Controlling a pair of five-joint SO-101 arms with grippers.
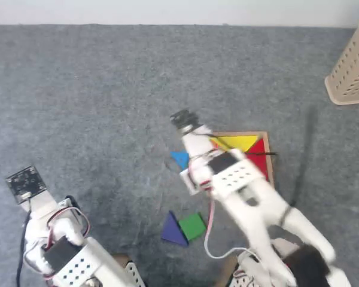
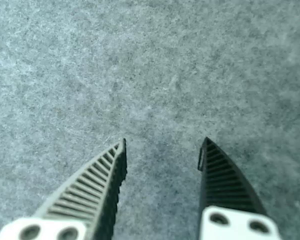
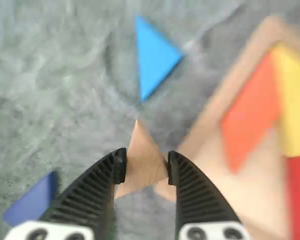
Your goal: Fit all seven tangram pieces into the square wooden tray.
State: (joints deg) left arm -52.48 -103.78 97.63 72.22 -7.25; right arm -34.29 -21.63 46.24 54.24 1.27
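Tray (image 1: 245,134) of wood lies right of centre in the high view, partly under the right arm, with a yellow triangle (image 1: 236,142) and a red piece (image 1: 260,161) inside. The right tool (image 3: 144,159) pinches a pale triangle (image 3: 139,145) just off the tray's edge, near a light blue triangle (image 1: 179,159). At lower centre a dark blue triangle (image 1: 172,230) touches a green square (image 1: 193,226). The left tool (image 2: 162,145), at lower left, gapes over grey tabletop (image 1: 96,89), which stretches wide across the upper left.

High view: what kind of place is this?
Probably a robot practice bench: two white robot arms sit at a grey felt-covered table, with a square wooden tray holding coloured tangram pieces.
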